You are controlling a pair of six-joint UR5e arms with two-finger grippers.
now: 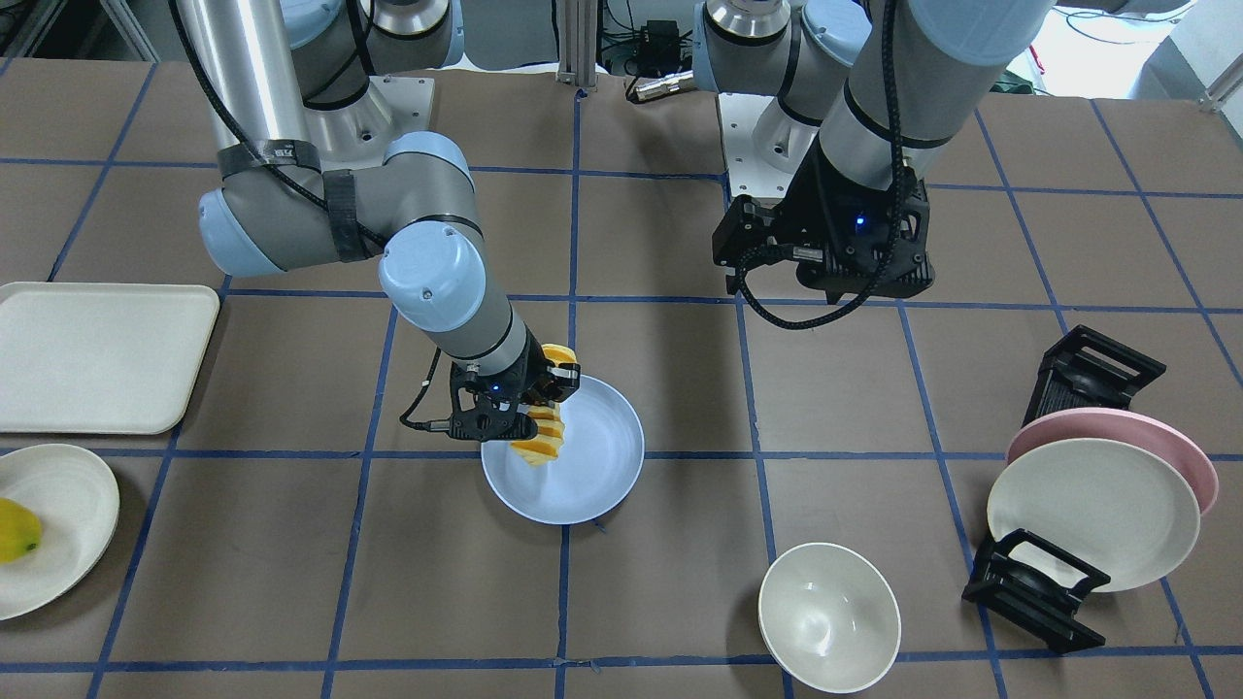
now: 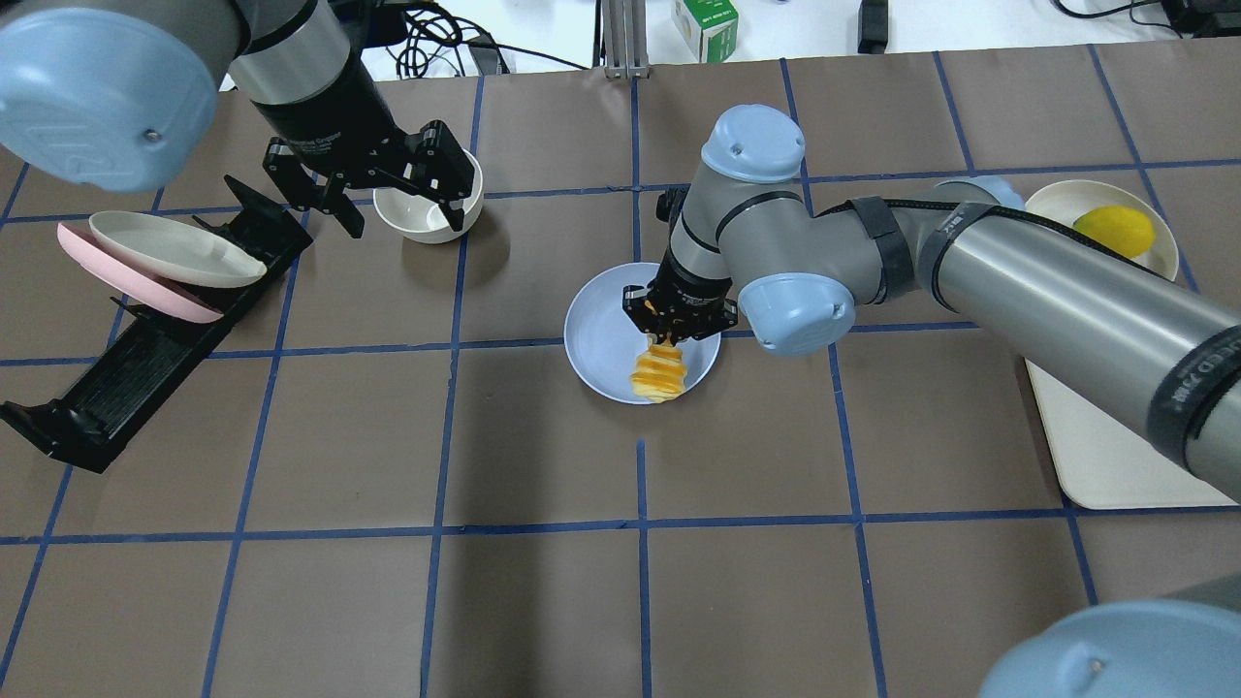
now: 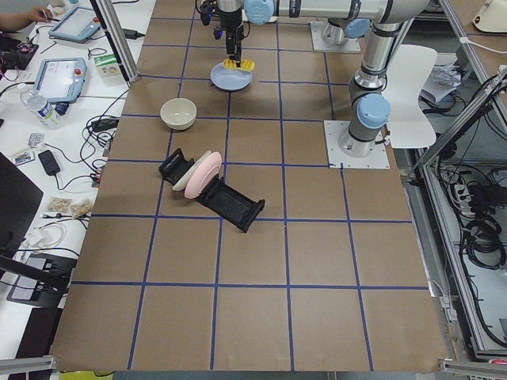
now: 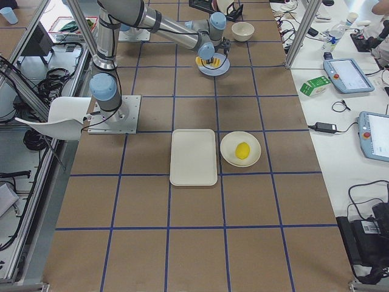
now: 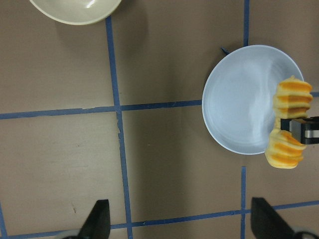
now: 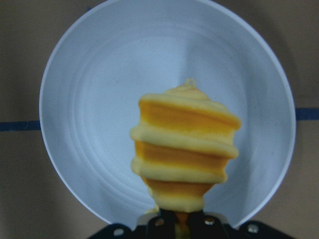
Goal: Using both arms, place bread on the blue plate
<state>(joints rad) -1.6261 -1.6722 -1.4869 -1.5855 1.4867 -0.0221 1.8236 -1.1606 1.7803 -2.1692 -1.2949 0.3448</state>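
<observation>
R gripper (image 2: pixel 675 328) is closed on the bread (image 2: pixel 659 374), pinching it approx. mid-length, w/ ridged orange-and-cream ends sticking out either side of the fingers. The bread is over the blue plate (image 2: pixel 601 320), at the plate's robot-side edge, one end reaching past the rim. Can't tell if it touches the plate.

L gripper (image 5: pixel 182 224) is spread wide w/ nothing between the fingers. It hangs well apart from the plate, above the table near a white bowl (image 2: pixel 427 211).

Other containers:
- A black rack (image 1: pixel 1034 587) holds a cream plate (image 1: pixel 1092 515) w/ a pink plate (image 1: pixel 1097 423) right behind it, both leaning.
- On the robot's R side, a cream tray (image 1: pixel 97 354) lies flat.
- Next to it, a white plate (image 1: pixel 68 524) has a yellow fruit (image 1: pixel 16 529) on it.
</observation>
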